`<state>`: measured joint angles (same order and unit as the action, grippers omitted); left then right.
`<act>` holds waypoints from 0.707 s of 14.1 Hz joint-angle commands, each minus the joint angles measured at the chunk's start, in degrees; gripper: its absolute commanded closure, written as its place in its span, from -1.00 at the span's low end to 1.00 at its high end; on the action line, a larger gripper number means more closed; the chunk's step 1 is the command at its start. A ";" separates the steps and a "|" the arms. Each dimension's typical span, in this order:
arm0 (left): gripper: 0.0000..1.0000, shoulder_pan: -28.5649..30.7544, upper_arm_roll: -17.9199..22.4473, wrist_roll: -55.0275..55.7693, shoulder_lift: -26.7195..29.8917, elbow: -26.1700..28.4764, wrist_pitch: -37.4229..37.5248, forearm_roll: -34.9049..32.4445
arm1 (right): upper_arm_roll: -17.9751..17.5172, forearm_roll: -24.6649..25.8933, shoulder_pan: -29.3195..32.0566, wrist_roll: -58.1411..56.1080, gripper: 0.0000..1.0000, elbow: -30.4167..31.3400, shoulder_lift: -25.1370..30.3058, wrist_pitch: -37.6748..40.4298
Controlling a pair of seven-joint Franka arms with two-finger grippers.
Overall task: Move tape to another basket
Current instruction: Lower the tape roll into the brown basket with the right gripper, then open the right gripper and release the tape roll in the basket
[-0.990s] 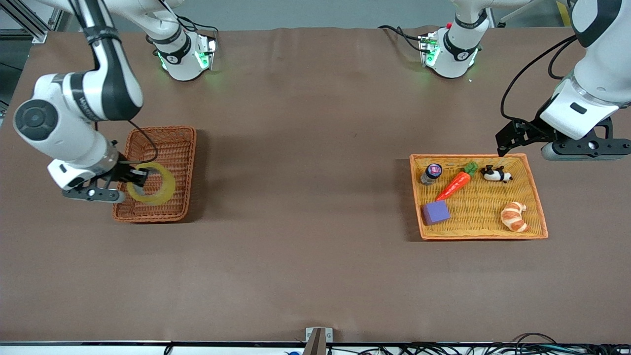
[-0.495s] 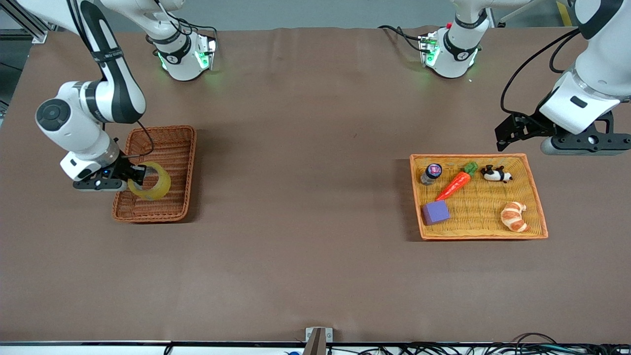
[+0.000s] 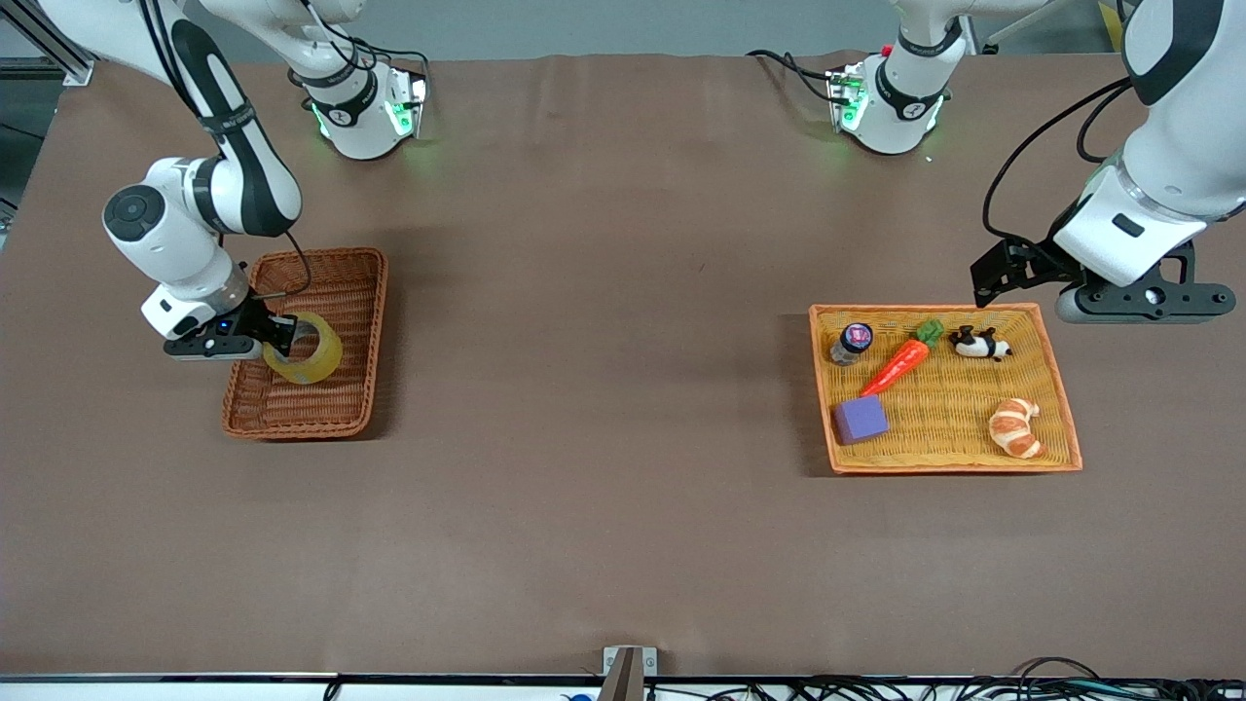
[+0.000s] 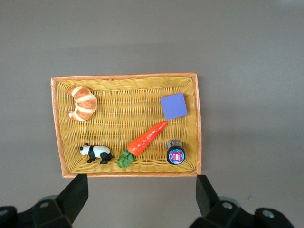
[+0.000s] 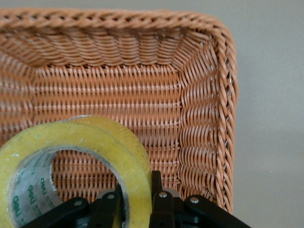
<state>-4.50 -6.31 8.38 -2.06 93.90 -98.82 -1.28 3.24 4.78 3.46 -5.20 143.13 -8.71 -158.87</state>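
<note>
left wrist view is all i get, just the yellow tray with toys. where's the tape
Observer: The tape is in the right gripper, shut on the roll's wall, inside the reddish-brown wicker basket at the right arm's end of the table.
Operator: is it resting on the basket floor
Observer: I cannot tell; the right wrist view shows the roll tilted, low between the basket's walls.
Operator: where's my left gripper then
Observer: The left gripper is open and empty, waiting over the table just past the orange-yellow tray edge farthest from the front camera.
</note>
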 commanded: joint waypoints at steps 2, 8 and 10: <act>-1.00 0.46 -0.28 -1.61 0.39 0.05 0.30 0.39 | -1.13 0.49 0.23 -0.95 0.59 0.66 -1.65 -0.82; -1.00 0.55 -0.19 -1.88 0.65 0.59 0.12 1.28 | -1.48 0.58 -0.12 -1.22 -1.00 -1.00 1.13 1.72; -1.00 0.55 -0.19 -1.88 0.65 0.59 0.03 1.19 | -1.57 0.58 -0.04 -0.86 -1.00 -1.71 5.96 4.96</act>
<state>-4.46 -6.31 8.06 -2.06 94.18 -98.83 -0.80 2.04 4.82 3.24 -6.19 141.16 -9.17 -157.67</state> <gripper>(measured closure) 0.000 0.137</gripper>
